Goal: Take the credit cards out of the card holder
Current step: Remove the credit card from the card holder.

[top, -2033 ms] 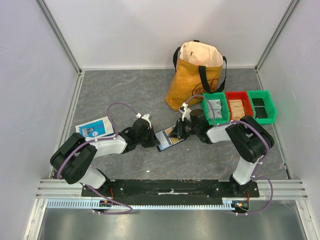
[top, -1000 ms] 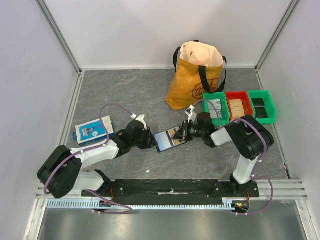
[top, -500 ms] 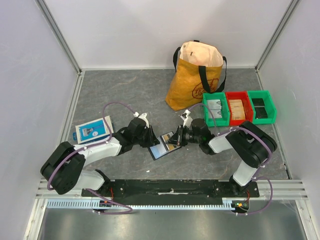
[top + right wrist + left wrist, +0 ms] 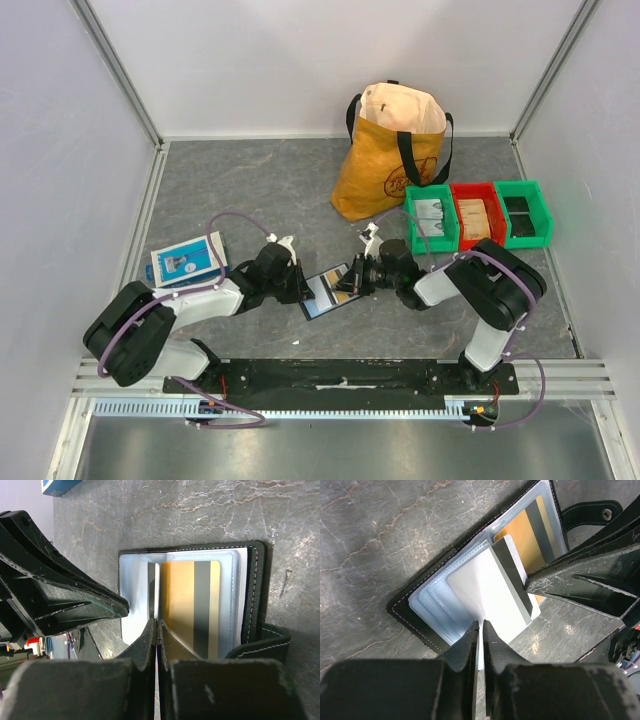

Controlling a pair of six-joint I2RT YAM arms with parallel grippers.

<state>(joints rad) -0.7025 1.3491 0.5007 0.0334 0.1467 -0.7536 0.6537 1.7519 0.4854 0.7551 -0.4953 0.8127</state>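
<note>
The black card holder (image 4: 318, 300) lies open between my two grippers, tilted, its stitched rim (image 4: 400, 611) toward the left arm. An orange card (image 4: 522, 537) sits in a clear sleeve. A pale card (image 4: 485, 587) with a dark stripe sticks partly out of its sleeve. My left gripper (image 4: 481, 622) is almost shut, a thin slit between the jaws, and its tips are over the pale card's face. My right gripper (image 4: 158, 621) is shut at the pale card's striped edge, beside the orange card (image 4: 180, 600). The holder's tab (image 4: 592, 512) with its stud hangs free.
A blue-and-white flat box (image 4: 185, 258) lies at the left. A yellow tote bag (image 4: 390, 150) stands at the back. Green (image 4: 432, 215), red (image 4: 475, 213) and green (image 4: 522, 212) bins line the right side. Walls close in three sides.
The right gripper has carried the holder a little left and toward the near edge. The left jaws have stayed almost shut over the pale card.
</note>
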